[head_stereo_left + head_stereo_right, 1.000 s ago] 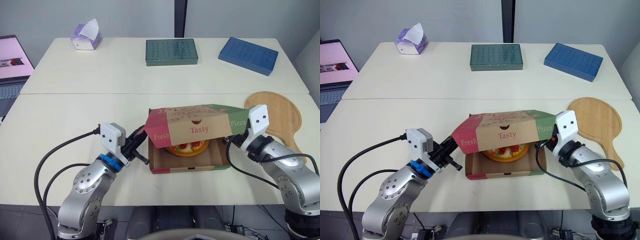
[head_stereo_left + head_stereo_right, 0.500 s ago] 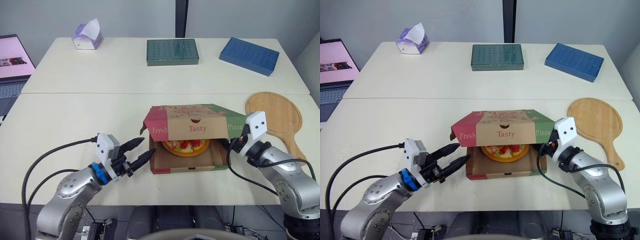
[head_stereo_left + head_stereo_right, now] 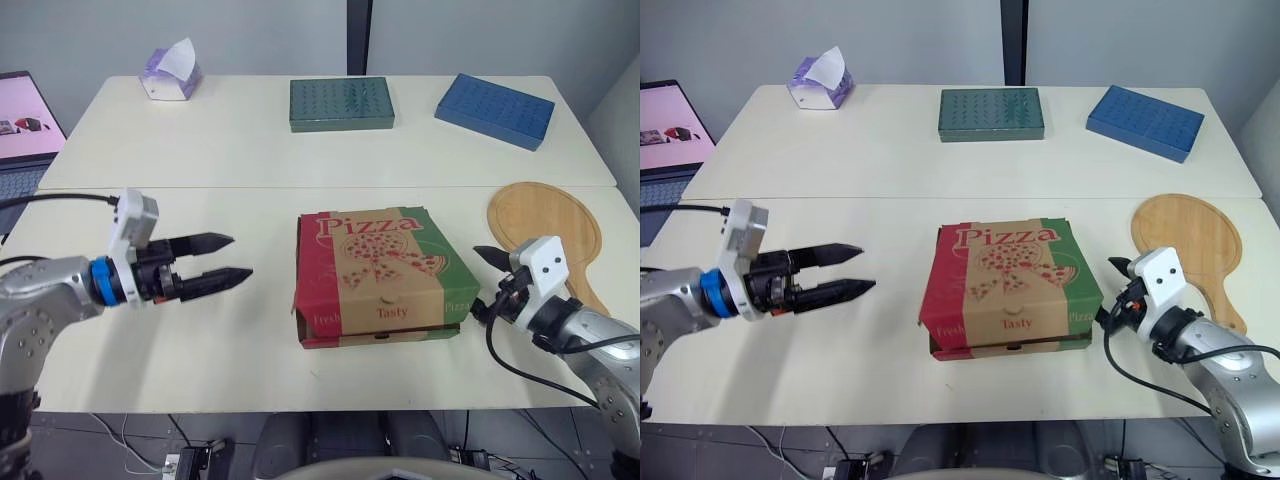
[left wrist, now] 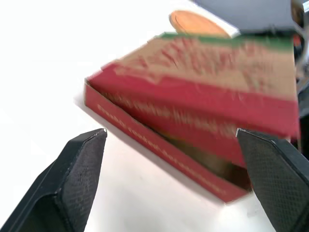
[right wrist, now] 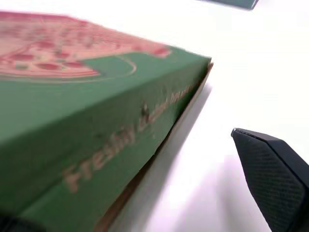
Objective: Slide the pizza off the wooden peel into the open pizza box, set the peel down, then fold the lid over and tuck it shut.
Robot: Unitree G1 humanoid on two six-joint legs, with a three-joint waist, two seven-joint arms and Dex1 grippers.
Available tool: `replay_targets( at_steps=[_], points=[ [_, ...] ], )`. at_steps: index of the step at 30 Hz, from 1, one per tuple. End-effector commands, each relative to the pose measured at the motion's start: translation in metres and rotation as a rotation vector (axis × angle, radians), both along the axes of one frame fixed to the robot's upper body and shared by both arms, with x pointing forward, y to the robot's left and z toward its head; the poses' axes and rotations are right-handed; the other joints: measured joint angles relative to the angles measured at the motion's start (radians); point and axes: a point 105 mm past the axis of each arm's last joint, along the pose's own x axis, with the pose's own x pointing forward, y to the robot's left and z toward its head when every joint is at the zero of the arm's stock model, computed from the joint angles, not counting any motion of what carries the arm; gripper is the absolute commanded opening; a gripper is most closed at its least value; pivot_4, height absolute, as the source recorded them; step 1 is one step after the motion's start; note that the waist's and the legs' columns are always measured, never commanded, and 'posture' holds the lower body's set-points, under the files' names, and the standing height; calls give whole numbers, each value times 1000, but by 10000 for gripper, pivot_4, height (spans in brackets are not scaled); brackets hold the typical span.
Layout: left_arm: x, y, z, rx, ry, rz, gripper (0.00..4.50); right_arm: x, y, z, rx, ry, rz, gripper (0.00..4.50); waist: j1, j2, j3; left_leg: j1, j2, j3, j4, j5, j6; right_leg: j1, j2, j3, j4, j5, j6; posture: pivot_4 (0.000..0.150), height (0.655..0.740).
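The pizza box (image 3: pixel 380 272) lies near the front of the table with its red, tan and green "Pizza" lid folded down over the base. The pizza is hidden inside. In the left wrist view a thin gap shows between lid and base of the box (image 4: pixel 193 92) at one corner. My left gripper (image 3: pixel 241 255) hovers open well to the left of the box, holding nothing. My right gripper (image 3: pixel 1110 290) is open beside the box's green right side (image 5: pixel 96 125), one finger (image 5: pixel 275 179) clear of it. The wooden peel (image 3: pixel 545 225) lies flat on the table to the right.
At the back of the table sit a green flat box (image 3: pixel 342 103), a blue flat box (image 3: pixel 495 110) and a tissue box (image 3: pixel 172 72). A laptop (image 3: pixel 20 130) stands off the table's left edge. Cables trail from both arms.
The lid has dropped from half raised to flat on the box. Both grippers went from shut to open and let go. My left arm has swung far out to the left.
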Motion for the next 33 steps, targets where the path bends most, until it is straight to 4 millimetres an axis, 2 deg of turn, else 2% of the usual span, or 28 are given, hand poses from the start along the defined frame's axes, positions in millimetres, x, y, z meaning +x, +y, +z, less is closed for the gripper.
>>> replay_targets(
  at_steps=[1,2,5,9,12,17,19,23,33],
  points=[
    [14,-12,24,-11,-77,-66,44686,-14,-2,9,-64,-11,70,45000,3,0,0,0,0,0,0,0,0,0,0,0,0,0,0,1500,7400],
    [17,-17,28,-5,-95,-87,44686,-18,-4,8,-83,2,80,45000,7,-1,0,0,0,0,0,0,0,0,0,0,0,0,0,1500,7400],
    [28,-35,39,11,-147,-159,39048,-21,-17,7,-117,36,69,45000,8,-1,0,0,-1,0,1,0,0,2,-1,0,-1,0,0,1500,7400],
    [30,-60,42,47,-184,-283,25798,-20,-30,11,-134,43,60,45000,3,-1,0,0,-1,0,1,0,0,2,0,0,-1,0,0,1500,7400],
    [27,-85,32,91,-199,-409,16517,-20,-34,11,-160,63,86,38803,0,-1,0,0,-1,0,1,0,0,2,0,0,-1,0,0,1500,7400],
    [25,-111,18,129,-225,-528,125,-25,-40,2,-245,107,130,20908,4,-2,1,0,-1,0,2,0,0,2,0,0,-1,0,0,1500,7400],
    [23,-116,16,126,-228,-558,0,-29,-39,2,-249,122,158,13674,3,-2,1,-1,-1,0,2,0,0,2,0,0,-1,0,0,1500,7400],
    [24,-116,17,122,-236,-567,0,-47,-25,1,-247,187,273,170,3,-2,1,0,-1,0,2,0,0,2,0,0,-1,0,0,1500,7400],
    [24,-113,16,134,-252,-574,0,-47,-14,9,-270,171,348,170,4,-2,1,0,-1,0,3,0,0,3,0,0,-1,0,0,1500,7400]
  ],
)
